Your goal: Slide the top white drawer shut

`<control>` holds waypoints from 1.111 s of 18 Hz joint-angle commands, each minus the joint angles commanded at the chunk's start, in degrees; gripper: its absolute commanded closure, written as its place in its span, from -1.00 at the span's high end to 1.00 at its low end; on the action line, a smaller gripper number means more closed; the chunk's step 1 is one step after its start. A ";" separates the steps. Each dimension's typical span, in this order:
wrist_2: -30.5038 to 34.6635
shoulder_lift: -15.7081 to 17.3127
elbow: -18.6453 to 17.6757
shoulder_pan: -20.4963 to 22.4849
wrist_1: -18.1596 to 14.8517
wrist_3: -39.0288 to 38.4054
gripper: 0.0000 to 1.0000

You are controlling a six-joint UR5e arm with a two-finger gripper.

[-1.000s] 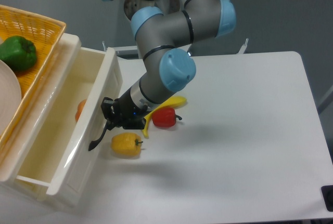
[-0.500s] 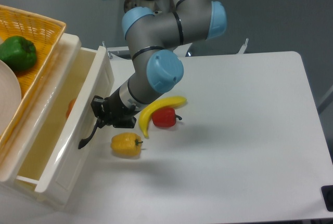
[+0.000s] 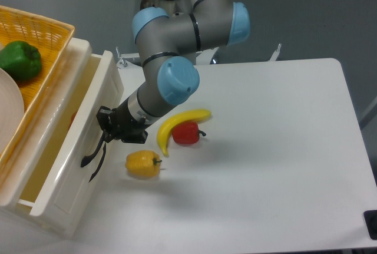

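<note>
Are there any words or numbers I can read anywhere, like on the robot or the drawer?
None can be read: no words, numbers or signs show on the robot arm, the top white drawer, the yellow basket or the table.

Yellow pepper (image 3: 143, 164) and banana (image 3: 177, 125) crowd the drawer front (image 3: 76, 160).

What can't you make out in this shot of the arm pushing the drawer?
- Gripper: pressed against the drawer front by the handle; open or shut cannot be told, the fingers are dark and small.
- Drawer contents: hidden by the front panel; only an orange sliver shows.
- Basket and green pepper: cut off by the left edge.
</note>
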 joint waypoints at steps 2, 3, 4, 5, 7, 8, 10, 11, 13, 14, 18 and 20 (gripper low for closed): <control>0.00 0.00 -0.09 -0.27 0.00 -0.09 -1.00; 0.00 0.09 -0.09 -0.61 0.09 -0.09 -1.00; 0.00 0.09 -0.09 -0.88 0.00 -0.09 -1.00; 0.00 0.09 -0.18 -0.88 0.00 -0.09 -1.00; 0.00 0.44 -0.35 -0.97 0.00 -0.09 -1.00; 0.00 0.44 -0.53 -1.06 0.00 -0.09 -1.00; 0.00 0.44 -0.53 -1.76 0.00 -0.09 -1.00; 0.00 0.53 -0.53 -1.93 0.00 -0.09 -1.00; 0.00 0.53 -0.53 -2.11 0.00 -0.09 -1.00; 0.00 0.53 -0.53 -2.20 0.09 -0.09 -1.00; -0.09 0.53 -0.53 -2.90 0.09 -0.09 -1.00; -0.09 0.53 -0.53 -2.99 0.09 -0.09 -1.00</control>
